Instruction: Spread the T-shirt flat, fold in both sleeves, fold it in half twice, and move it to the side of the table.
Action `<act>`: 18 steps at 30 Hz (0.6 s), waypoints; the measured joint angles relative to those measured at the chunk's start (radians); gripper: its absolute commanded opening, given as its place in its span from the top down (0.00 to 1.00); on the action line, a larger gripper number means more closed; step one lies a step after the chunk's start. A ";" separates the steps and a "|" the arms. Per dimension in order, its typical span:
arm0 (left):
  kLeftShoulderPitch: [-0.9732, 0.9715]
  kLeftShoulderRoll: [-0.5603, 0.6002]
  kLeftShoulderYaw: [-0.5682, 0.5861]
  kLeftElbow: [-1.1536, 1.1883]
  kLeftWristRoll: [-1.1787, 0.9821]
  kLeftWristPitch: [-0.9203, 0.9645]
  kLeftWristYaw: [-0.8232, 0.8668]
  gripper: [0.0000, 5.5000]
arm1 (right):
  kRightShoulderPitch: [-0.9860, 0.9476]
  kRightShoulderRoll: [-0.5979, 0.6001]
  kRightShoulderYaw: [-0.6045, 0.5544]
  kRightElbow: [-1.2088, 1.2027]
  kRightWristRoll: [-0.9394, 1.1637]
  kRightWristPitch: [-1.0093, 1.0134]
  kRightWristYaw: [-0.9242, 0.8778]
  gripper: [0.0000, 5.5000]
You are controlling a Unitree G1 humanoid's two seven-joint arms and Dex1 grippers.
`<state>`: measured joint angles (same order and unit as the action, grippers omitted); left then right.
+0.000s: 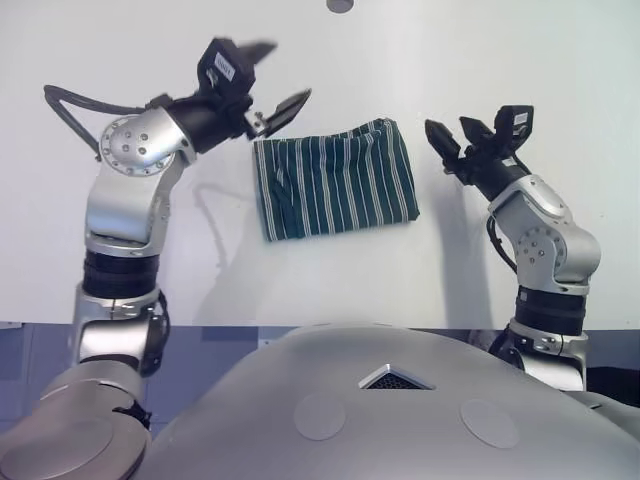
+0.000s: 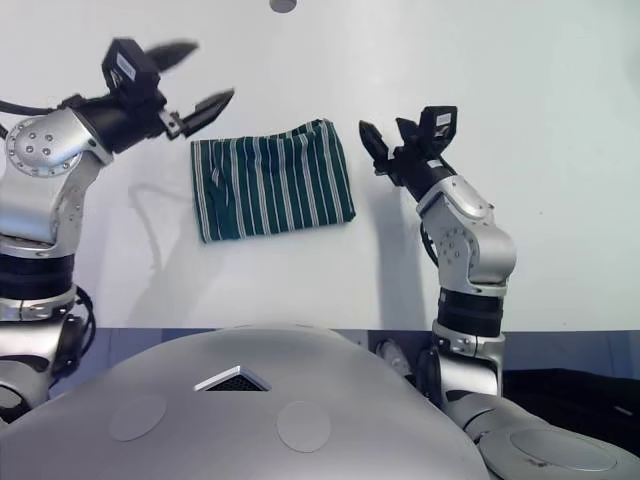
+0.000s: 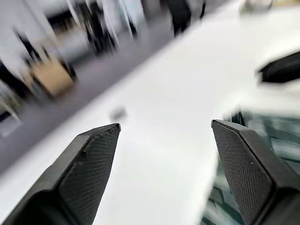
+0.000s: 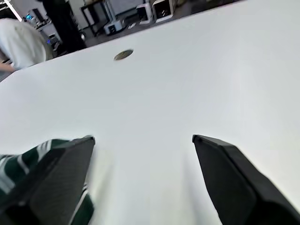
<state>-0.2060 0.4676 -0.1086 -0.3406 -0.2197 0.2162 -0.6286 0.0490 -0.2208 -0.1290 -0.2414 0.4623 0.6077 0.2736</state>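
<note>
The T-shirt (image 1: 335,180), dark green with thin white stripes, lies folded into a compact rectangle in the middle of the white table (image 1: 320,270). My left gripper (image 1: 270,80) hangs raised above the table just left of the shirt's far left corner, open, with nothing between its fingers. My right gripper (image 1: 455,135) stands open and holds nothing, a short way right of the shirt's far right corner. A bit of the striped cloth (image 3: 234,187) lies beside one left finger (image 3: 246,173) in the left wrist view. The cloth (image 4: 18,164) also peeks behind a right finger (image 4: 56,178).
A round cable hole (image 1: 340,5) sits in the table at the far edge. White tabletop stretches left, right and in front of the shirt. Beyond the table's far edge are room furniture and a person (image 4: 18,44).
</note>
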 measured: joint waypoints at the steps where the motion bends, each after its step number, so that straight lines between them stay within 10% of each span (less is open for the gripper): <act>1: -0.010 -0.027 -0.024 -0.017 0.016 -0.060 0.001 0.28 | 0.001 0.009 0.003 -0.003 -0.026 -0.035 -0.016 0.29; 8: 0.108 -0.085 -0.255 0.071 -0.085 0.009 -0.194 0.06 | -0.084 0.003 -0.096 0.202 -0.235 -0.358 -0.201 0.29; 18: 0.003 -0.134 -0.357 0.425 0.069 0.043 -0.162 0.06 | -0.092 0.037 -0.103 0.271 -0.257 -0.418 -0.217 0.29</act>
<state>-0.2026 0.3340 -0.4653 0.0849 -0.1506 0.2590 -0.7910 -0.0433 -0.1842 -0.2320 0.0294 0.2054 0.1899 0.0564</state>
